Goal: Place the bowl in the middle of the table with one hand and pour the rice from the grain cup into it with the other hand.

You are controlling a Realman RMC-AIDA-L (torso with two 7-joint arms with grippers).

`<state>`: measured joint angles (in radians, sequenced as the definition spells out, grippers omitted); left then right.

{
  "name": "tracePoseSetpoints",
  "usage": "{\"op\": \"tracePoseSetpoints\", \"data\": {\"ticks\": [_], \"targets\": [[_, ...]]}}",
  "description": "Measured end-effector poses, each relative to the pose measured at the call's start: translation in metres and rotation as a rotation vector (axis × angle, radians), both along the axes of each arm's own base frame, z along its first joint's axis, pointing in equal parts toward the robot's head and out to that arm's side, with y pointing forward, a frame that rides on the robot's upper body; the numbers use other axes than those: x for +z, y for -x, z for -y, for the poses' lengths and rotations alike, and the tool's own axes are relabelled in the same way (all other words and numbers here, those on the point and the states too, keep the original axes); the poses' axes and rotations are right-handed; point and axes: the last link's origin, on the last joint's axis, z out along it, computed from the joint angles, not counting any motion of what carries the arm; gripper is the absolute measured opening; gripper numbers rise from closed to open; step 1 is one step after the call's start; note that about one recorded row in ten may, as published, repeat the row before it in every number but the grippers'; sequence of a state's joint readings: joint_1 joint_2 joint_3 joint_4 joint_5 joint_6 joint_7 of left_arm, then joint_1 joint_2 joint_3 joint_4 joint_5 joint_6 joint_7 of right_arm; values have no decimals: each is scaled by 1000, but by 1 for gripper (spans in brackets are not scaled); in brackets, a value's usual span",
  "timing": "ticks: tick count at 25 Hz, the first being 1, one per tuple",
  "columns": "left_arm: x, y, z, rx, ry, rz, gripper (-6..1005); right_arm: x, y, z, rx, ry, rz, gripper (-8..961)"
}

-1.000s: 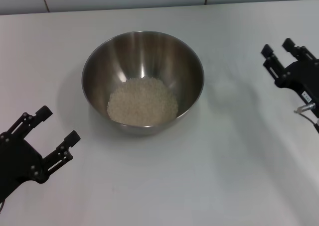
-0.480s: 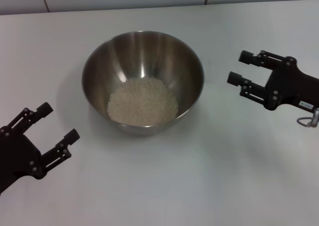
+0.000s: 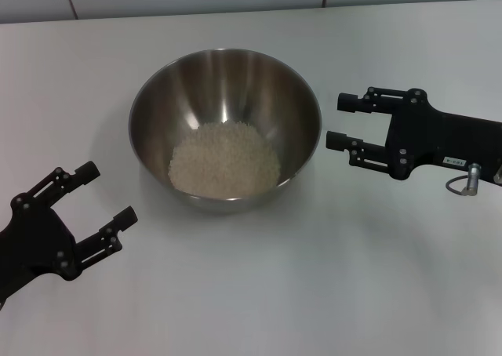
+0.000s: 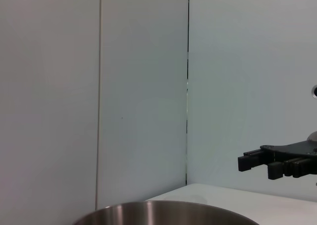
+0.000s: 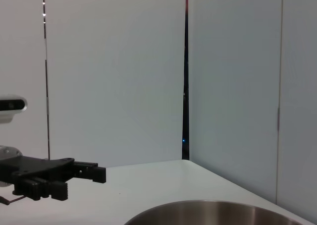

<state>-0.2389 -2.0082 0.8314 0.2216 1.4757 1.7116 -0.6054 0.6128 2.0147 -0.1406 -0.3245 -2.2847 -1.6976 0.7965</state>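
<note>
A: From the head view, where do we stand?
B: The bowl sits mid-bench with the rice heaped inside. Our right end effector is spread open and empty, just beside the rim, pointing at it. Our left end effector, also open and empty, lies farther off.
A: And the wrist views?
B: Each shows only the bowl's rim below and the opposite end effector beyond; we see no cup.
</note>
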Motion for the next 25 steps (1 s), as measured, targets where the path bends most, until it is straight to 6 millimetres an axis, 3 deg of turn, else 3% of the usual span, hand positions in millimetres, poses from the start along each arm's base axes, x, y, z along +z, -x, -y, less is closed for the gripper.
{"op": "tracePoseSetpoints", "data": {"ticks": [25], "targets": [[2,0,3,-3,5,11,808,1,-7,4,-1,11,37,571]]}}
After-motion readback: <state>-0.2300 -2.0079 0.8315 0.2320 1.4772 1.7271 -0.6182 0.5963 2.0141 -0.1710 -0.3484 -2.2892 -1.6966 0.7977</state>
